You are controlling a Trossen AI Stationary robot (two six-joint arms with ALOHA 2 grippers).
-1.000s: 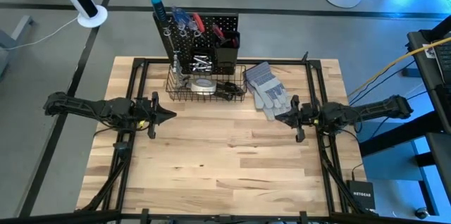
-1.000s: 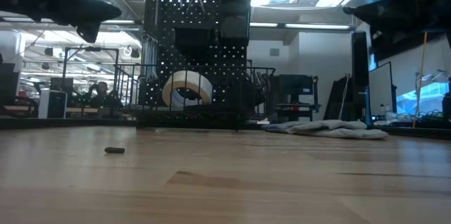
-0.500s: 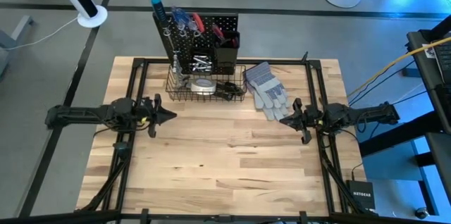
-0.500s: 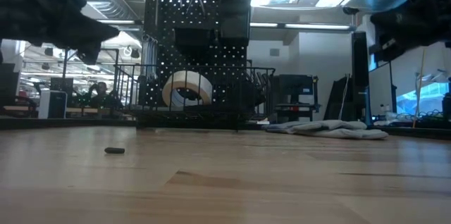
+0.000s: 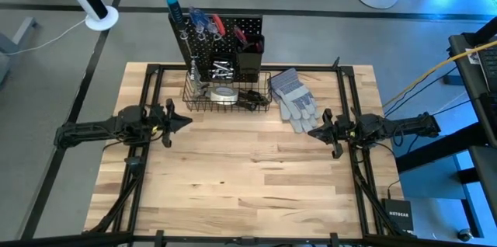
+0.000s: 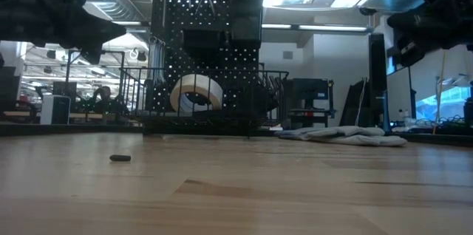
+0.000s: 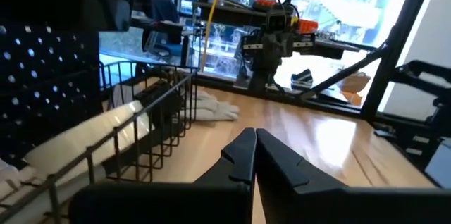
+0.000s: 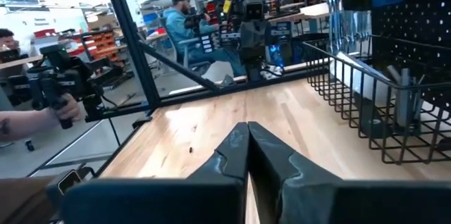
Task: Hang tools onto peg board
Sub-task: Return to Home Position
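While hovering above the pale wooden table (image 5: 248, 193), clamps both finger pairs shut on nothing: left gripper (image 5: 185, 121) near the left edge, right gripper (image 5: 313, 131) at the right, just beside the grey work gloves (image 5: 293, 98). Risks snagging a glove or clipping the black wire basket (image 5: 256, 101) if swung low. Leaves the upright black perforated peg board (image 5: 242, 26) at the far edge, facing near, long axis left-right, red- and blue-handled screwdrivers (image 5: 208, 23) hung shafts down.

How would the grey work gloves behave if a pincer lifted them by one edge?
The grey work gloves lie flat and limp beside the wire basket, so they would probably droop and fold. They look like soft fabric, likely light, unlikely to roll or slip.
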